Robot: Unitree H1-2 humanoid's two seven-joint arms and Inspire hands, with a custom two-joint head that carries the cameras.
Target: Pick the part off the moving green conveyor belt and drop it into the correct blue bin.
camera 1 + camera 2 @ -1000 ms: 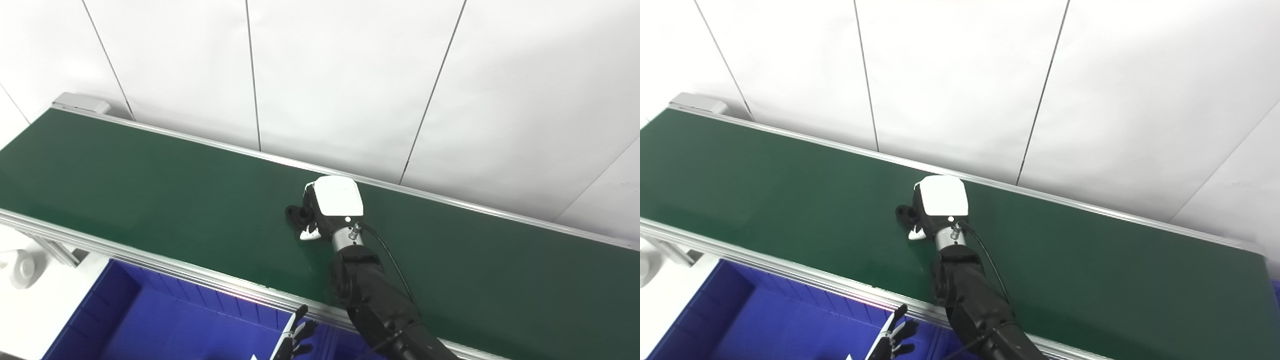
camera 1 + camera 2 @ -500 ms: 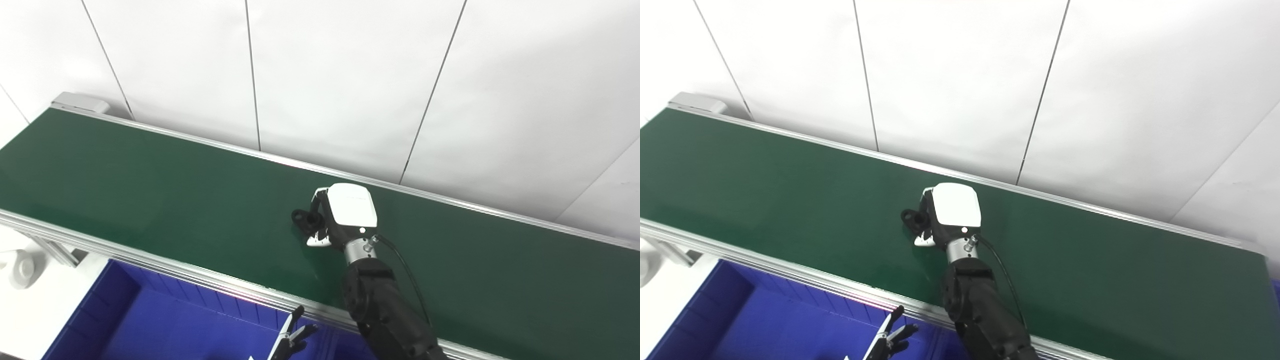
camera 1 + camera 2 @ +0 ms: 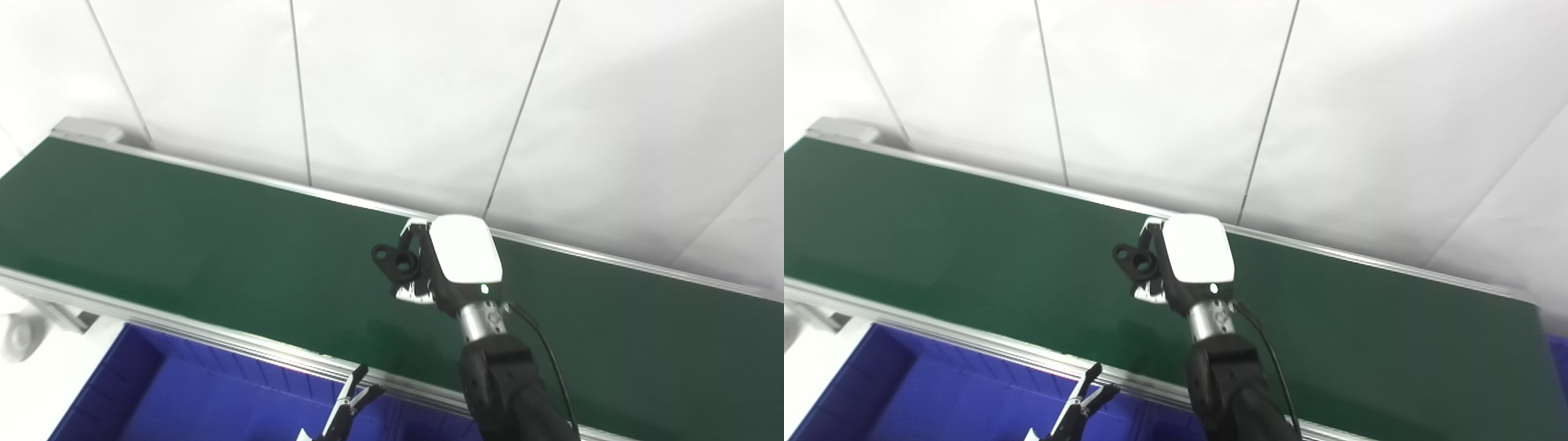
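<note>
My right hand with its white back plate is above the green conveyor belt, shut on a black part with round holes. The part sticks out to the left of the fingers and is lifted clear of the belt. The same hand and part show in the right eye view. My left hand shows only as fingertips at the bottom edge, over the blue bin; its fingers look apart and hold nothing.
The belt runs from upper left to lower right with aluminium rails on both sides. A white panelled wall stands right behind it. The blue bin lies below the belt's near rail.
My right hand has risen off the belt with the black part in its fingers and moved right. The camera has shifted slightly. The left hand's fingertips have moved a little higher in view.
</note>
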